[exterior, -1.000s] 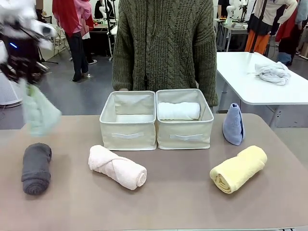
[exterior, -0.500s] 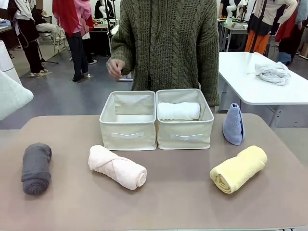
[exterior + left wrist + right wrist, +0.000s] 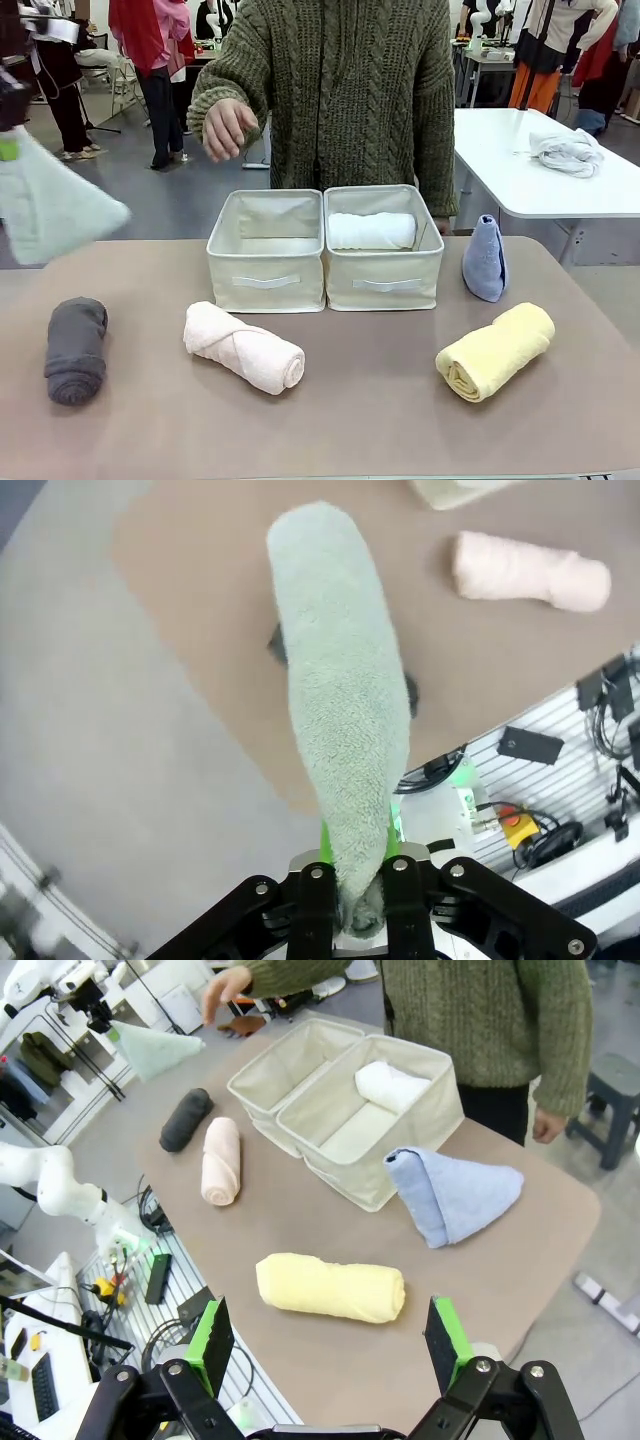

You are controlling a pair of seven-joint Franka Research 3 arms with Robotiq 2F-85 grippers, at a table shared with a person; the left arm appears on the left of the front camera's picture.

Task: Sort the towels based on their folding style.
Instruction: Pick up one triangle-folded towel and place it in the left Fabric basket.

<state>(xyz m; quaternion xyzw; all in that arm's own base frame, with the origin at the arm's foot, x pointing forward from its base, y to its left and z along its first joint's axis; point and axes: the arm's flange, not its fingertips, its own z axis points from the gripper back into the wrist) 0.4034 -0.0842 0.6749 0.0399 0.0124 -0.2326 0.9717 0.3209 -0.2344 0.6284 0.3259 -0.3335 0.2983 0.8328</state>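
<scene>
A: Left tool (image 3: pixel 358 865) pinched tight on pale green cone towel (image 3: pixel 340 700), fuzzy terry, aloft at front frame's left edge. Wrist view gives the pinch.

B: Right tool (image 3: pixel 330 1338) wide apart, empty. Lower centre of its frame: yellow roll (image 3: pixel 330 1288). Blue cone (image 3: pixel 455 1195) up-right on tabletop (image 3: pixel 270 1215). White roll (image 3: pixel 390 1085) inside cloth box (image 3: pixel 420 1145).

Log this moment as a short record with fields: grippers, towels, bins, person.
Left gripper: shut on the pale green cone, held in the air near the left end of the table
Right gripper: open, holding nothing
Right bin: white roll inside
On table: dark grey roll, pink roll, yellow roll, blue cone
Person's hand: raised behind the left bin
</scene>
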